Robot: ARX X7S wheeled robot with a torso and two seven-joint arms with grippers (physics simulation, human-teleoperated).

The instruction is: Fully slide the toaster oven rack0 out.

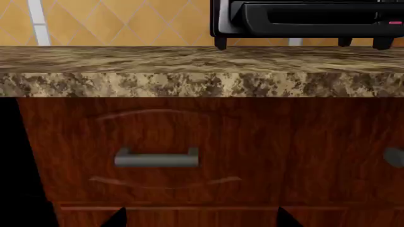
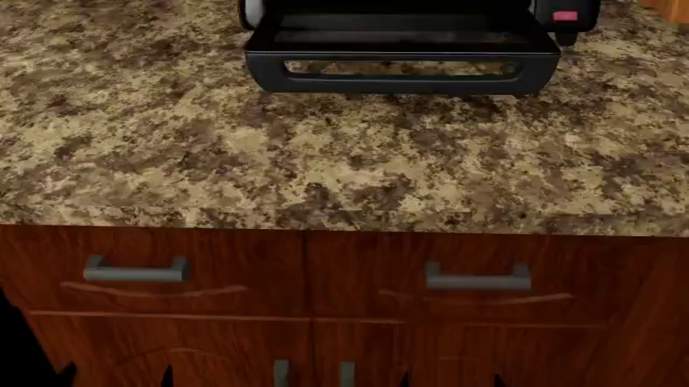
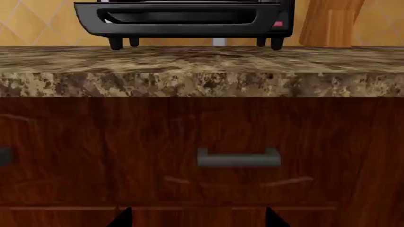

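The black toaster oven (image 2: 398, 32) stands at the back of the granite counter (image 2: 323, 161), its drop-down door (image 2: 401, 69) lying open with the slot handle toward me. The oven cavity is dark, and I cannot make out rack0 in it. The oven also shows in the left wrist view (image 1: 309, 21) and the right wrist view (image 3: 183, 19). My left gripper (image 1: 202, 222) and right gripper (image 3: 198, 221) are held back in front of the wooden drawer fronts, at about counter height. Both are open and empty, with only their dark fingertips (image 1: 117, 218) (image 3: 123, 216) in view.
Two drawers with grey bar handles (image 2: 135, 270) (image 2: 477, 278) sit under the counter's front edge (image 2: 323, 222). A wooden block (image 3: 328, 23) stands to the right of the oven. An orange tiled wall (image 1: 113, 21) runs behind the counter.
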